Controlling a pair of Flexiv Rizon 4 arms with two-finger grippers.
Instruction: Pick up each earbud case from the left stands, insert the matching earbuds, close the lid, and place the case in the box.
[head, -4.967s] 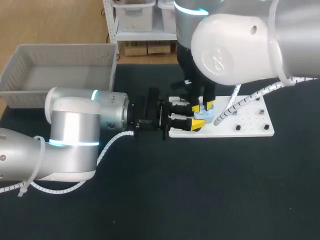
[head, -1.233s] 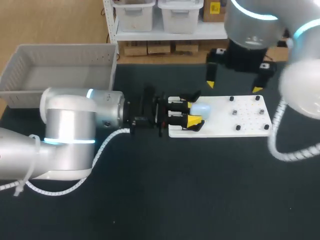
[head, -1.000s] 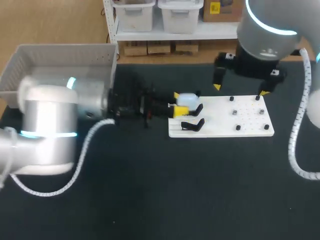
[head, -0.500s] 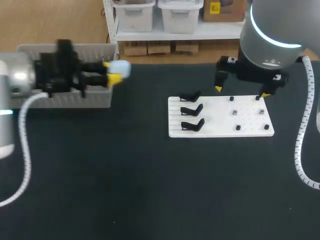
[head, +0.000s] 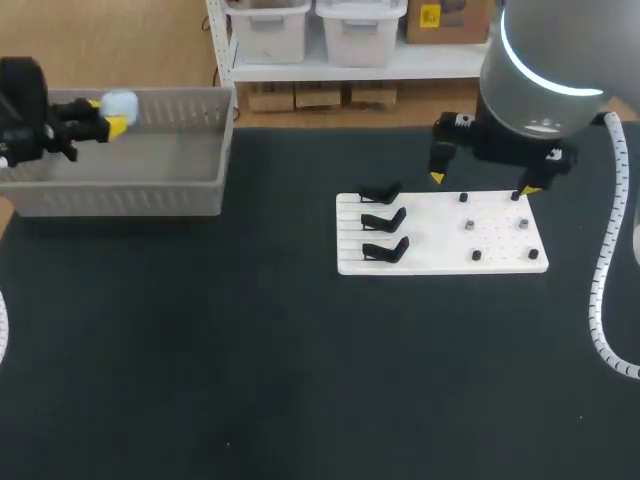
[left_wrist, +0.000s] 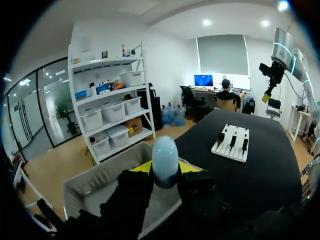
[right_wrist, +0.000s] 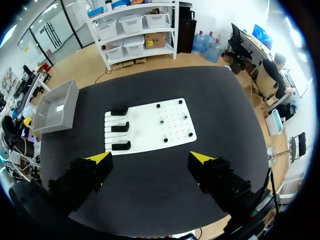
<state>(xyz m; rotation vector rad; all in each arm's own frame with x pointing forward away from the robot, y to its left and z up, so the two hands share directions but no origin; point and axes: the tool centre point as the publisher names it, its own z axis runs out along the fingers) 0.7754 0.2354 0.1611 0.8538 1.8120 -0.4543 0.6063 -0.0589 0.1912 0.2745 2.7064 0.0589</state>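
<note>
The black, yellow-tipped left gripper (head: 106, 114) is cut off at the head view's left edge. Its fingers (left_wrist: 142, 167) hide the lower half of the pale blue egg-shaped earbud case (left_wrist: 165, 157) and part of the grey plastic box (left_wrist: 100, 182). The small dark pieces (head: 468, 225) on the right half of the white board (head: 500, 250) are short pegs.

So the left arm's black wrist (head: 22, 95) pokes in at the far left edge, lying roughly level and pointing to the right. Its black two-finger left gripper (head: 107, 113) with yellow tips is clamped from both sides on a pale blue egg-shaped earbud case (head: 120, 102). The big silver right arm (head: 545, 50) comes in from the top right. Its yellow-tipped right gripper (head: 478, 185) hangs pointing straight down, fingers spread wide apart.
</note>
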